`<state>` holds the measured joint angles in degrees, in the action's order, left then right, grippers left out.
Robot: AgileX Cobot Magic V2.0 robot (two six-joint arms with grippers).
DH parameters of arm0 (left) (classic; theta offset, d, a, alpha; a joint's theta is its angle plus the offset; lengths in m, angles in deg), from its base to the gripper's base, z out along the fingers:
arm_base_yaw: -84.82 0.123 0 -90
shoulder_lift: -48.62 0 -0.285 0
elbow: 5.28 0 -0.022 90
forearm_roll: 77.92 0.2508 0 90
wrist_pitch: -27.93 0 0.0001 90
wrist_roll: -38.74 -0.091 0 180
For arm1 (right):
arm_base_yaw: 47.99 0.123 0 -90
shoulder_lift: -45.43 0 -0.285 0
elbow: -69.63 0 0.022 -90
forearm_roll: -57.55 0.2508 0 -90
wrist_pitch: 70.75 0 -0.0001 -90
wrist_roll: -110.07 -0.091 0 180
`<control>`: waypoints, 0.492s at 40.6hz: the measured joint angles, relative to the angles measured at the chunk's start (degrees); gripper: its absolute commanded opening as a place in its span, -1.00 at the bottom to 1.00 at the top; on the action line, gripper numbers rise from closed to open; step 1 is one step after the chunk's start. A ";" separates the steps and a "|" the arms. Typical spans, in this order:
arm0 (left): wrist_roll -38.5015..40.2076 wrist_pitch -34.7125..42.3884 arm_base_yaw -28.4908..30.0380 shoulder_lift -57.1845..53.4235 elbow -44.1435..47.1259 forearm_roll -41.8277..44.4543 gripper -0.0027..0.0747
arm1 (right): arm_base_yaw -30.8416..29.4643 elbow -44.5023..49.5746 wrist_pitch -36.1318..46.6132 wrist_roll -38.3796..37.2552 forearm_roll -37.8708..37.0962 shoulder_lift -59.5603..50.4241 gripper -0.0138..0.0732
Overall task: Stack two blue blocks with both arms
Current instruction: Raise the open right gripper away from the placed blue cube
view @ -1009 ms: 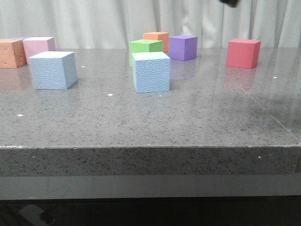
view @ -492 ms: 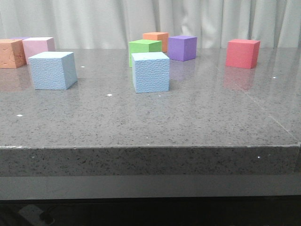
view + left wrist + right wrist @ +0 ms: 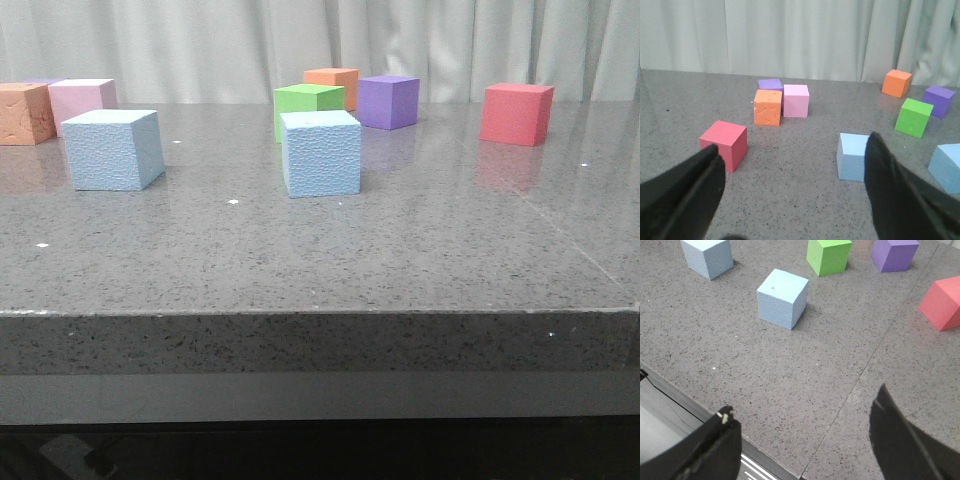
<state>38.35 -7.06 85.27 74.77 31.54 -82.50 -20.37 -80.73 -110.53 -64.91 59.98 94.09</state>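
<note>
While both arms hang above the grey table (image 3: 420, 250), each claw is spread wide and empty: the left gripper (image 3: 792, 192) and the right gripper (image 3: 805, 447). One blue block (image 3: 113, 149) sits at the left, the other blue block (image 3: 321, 153) near the middle, well apart, just before the green cube (image 3: 309, 103).

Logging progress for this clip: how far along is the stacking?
Nothing is done: both blue blocks sit apart on the table. Nothing is in hand: the left pincer and right pincer are open and empty. Grasping, lifting and stacking remain.
</note>
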 measured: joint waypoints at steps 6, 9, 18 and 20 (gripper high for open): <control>0.00 1.19 -0.53 0.28 0.00 -1.76 0.53 | 0.00 0.00 0.00 0.00 0.00 0.00 0.57; 0.00 1.19 -2.47 1.58 -0.09 -2.50 0.54 | 0.00 0.00 0.00 0.00 0.00 0.00 0.57; -0.91 -1.59 -9.29 11.74 -1.29 -2.28 0.54 | 0.00 0.00 0.00 0.00 0.00 0.00 0.57; -1.45 -2.42 -10.34 14.87 -2.21 -2.15 0.54 | 0.00 0.00 0.00 0.00 0.00 0.00 0.57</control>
<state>36.90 -9.47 74.93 89.64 29.33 -84.65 -20.37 -80.73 -110.53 -64.91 59.98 94.09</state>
